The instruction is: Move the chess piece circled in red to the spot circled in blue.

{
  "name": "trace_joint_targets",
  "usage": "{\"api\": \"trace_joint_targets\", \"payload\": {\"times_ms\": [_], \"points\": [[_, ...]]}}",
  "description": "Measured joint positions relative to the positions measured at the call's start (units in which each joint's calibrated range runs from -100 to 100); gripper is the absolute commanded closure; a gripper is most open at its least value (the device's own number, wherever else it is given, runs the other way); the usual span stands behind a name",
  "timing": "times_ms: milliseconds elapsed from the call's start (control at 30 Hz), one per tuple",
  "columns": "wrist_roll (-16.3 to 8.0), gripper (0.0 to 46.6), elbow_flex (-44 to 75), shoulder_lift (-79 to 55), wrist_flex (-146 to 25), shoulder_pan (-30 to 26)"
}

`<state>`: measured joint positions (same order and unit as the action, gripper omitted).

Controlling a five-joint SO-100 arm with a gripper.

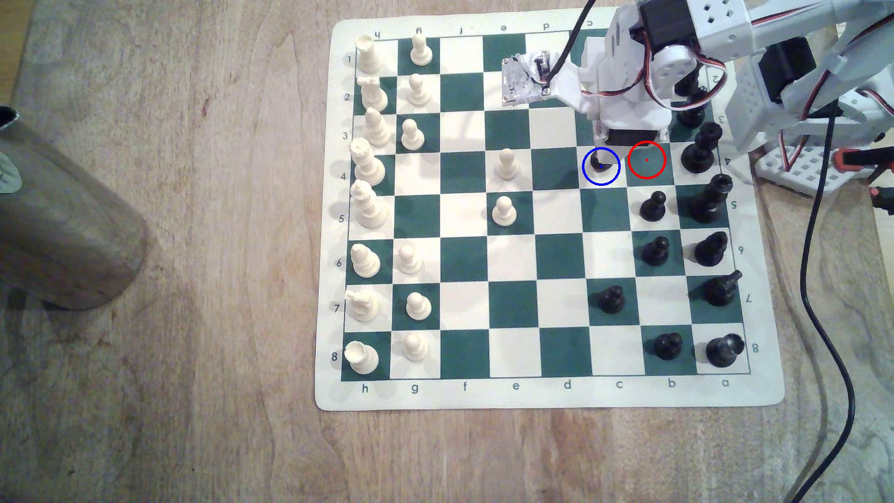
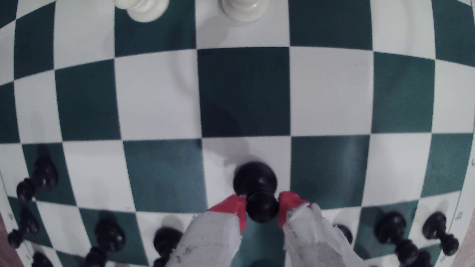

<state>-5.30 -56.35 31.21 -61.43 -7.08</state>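
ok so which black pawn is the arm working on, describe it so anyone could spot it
Find the green-and-cream chessboard, then the blue ring near the white arm. The black pawn stands in that ring on a cream square, its head between the tool's red fingertips, alone among the pawns.

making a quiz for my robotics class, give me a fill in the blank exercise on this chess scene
1. The black pawn between the gripper fingers stands on a ____ square.
2. The ring drawn around that pawn in the exterior view is ____.
3. The green square inside the red ring holds ____ pieces.
4. The fingertips are coloured ____.

Missing words: white; blue; no; red
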Motion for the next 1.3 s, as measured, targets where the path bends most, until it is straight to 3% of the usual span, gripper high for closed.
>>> {"api": "trace_joint_targets", "payload": {"times_ms": [100,200,700,1067,1300], "points": [[-0.2,45.3,0.0,0.0,0.0,-0.4],[-0.3,38.2,0.0,0.0,0.0,-0.4],[-0.1,26.1,0.0,3.2,-2.4,-0.3],[0.2,25.0,0.0,21.0,-15.4,1.0],[-1.5,25.0,1.6,31.7,-25.3,-2.1]]}}
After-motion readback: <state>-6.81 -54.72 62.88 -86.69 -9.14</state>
